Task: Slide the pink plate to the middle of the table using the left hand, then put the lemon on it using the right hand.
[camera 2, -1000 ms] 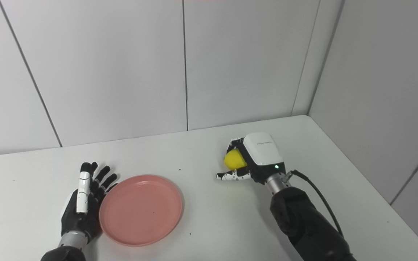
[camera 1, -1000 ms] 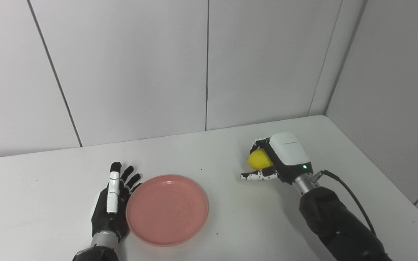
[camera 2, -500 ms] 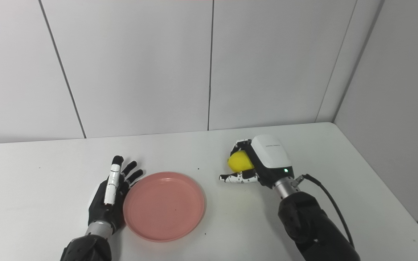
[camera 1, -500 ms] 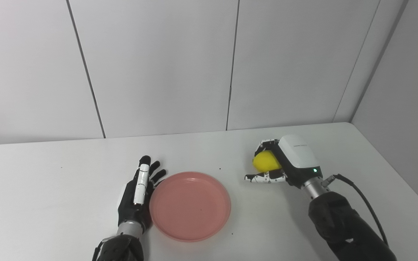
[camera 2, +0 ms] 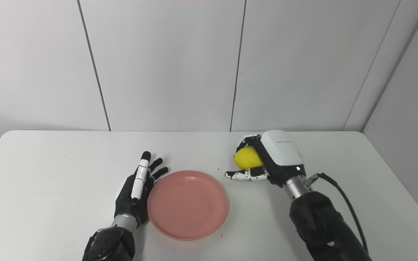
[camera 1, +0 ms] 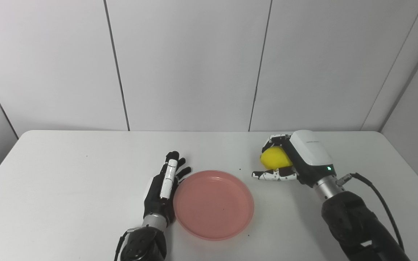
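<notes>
White table (camera 1: 67, 174) in a grey panelled corner, pink plate (camera 1: 213, 204) near its front edge. Left hand (camera 1: 163, 185) flat, fingers spread, against the plate's left rim. Right hand (camera 1: 296, 159) clamped on lemon (camera 1: 275, 158).

Salmon-pink round plastic plate (camera 1: 213, 204) on a plain white tabletop (camera 1: 67, 188) flecked with a few tiny dark specks. At left, black robotic left hand (camera 1: 162, 188) with one white finger; at right, white-shelled right hand (camera 1: 296, 161) with black-and-white speckled fingers and a green light, around a bright yellow lemon (camera 1: 275, 158). Pale grey panelled wall (camera 1: 194, 65) with thin dark seams at the far side.
</notes>
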`<state>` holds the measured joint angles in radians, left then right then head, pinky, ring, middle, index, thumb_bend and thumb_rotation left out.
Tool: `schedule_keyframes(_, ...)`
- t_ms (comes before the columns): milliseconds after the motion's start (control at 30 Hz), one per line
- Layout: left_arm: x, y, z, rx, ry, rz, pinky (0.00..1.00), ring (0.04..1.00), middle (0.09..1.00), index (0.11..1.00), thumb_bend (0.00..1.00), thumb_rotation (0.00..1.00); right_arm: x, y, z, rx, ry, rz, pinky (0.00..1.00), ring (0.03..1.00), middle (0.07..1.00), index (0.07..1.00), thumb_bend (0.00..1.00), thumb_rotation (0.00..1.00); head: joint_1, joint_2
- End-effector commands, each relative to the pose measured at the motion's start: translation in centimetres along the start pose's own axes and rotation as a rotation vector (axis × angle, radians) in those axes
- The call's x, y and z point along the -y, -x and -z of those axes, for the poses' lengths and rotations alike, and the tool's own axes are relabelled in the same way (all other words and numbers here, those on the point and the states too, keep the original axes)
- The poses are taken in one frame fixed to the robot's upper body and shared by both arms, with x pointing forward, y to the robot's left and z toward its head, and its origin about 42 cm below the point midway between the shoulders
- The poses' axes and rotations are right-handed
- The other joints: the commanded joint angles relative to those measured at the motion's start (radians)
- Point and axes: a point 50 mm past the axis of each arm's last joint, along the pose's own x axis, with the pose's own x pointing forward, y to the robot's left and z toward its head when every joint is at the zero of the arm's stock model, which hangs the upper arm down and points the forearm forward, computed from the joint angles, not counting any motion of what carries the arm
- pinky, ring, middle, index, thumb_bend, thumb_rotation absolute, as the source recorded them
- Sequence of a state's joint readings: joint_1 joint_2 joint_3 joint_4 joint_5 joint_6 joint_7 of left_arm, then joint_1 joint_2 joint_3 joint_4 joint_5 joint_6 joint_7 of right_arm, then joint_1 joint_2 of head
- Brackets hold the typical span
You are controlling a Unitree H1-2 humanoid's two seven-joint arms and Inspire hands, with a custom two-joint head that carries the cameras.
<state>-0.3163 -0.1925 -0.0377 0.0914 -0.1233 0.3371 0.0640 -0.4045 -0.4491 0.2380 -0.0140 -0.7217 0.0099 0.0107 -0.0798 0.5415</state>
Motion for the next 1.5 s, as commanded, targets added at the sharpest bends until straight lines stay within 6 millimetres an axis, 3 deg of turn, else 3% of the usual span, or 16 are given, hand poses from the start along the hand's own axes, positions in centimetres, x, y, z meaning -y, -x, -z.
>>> schedule_keyframes(0, 1.5, 0.0, 0.6, -0.008, 0.023, 0.006, 0.81, 0.852, 0.921, 1.0, 0.75, 0.86, 2.7, -2.1, -2.0, 0.123, 0.012, 0.081, 0.22, 0.272, 0.348, 0.416, 0.57, 0.4, 0.007, -0.002)
schedule_keyframes(300, 1.8, -0.1, 0.8, -0.013, 0.016, -0.009, 0.8, 0.84, 0.901, 0.985, 0.77, 0.85, 3.3, -3.9, -4.3, 0.199, 0.019, 0.083, 0.22, 0.273, 0.346, 0.394, 0.57, 0.43, 0.024, -0.004)
schedule_keyframes(467, 1.8, -0.2, 0.9, -0.004, 0.003, -0.005, 0.79, 0.84, 0.9, 0.981, 0.76, 0.86, 3.0, -4.9, -5.5, 0.252, 0.012, 0.081, 0.2, 0.25, 0.325, 0.383, 0.58, 0.35, 0.024, -0.005)
schedule_keyframes(700, 1.6, -0.4, 0.7, 0.001, 0.023, -0.01, 0.81, 0.842, 0.909, 0.997, 0.79, 0.85, 2.2, -5.9, -7.3, 0.296, -0.011, 0.041, 0.2, 0.26, 0.337, 0.404, 0.58, 0.37, 0.026, -0.005)
schedule_keyframes(967, 1.3, -0.5, 0.6, 0.003, 0.03, -0.006, 0.83, 0.854, 0.929, 1.0, 0.79, 0.86, 0.4, -5.6, -8.0, 0.304, -0.047, -0.018, 0.23, 0.284, 0.356, 0.432, 0.57, 0.42, 0.024, -0.001)
schedule_keyframes(1233, 1.0, -0.6, 0.6, 0.001, 0.029, -0.013, 0.83, 0.854, 0.928, 1.0, 0.77, 0.86, -1.3, -5.5, -8.0, 0.302, -0.143, -0.102, 0.21, 0.26, 0.326, 0.403, 0.56, 0.41, 0.015, -0.004)
schedule_keyframes(1467, 1.0, -0.8, 0.7, 0.029, 0.046, -0.011, 0.83, 0.865, 0.928, 0.982, 0.8, 0.95, -3.5, -4.7, -7.9, 0.305, -0.155, -0.216, 0.22, 0.268, 0.334, 0.4, 0.56, 0.42, 0.011, -0.003)
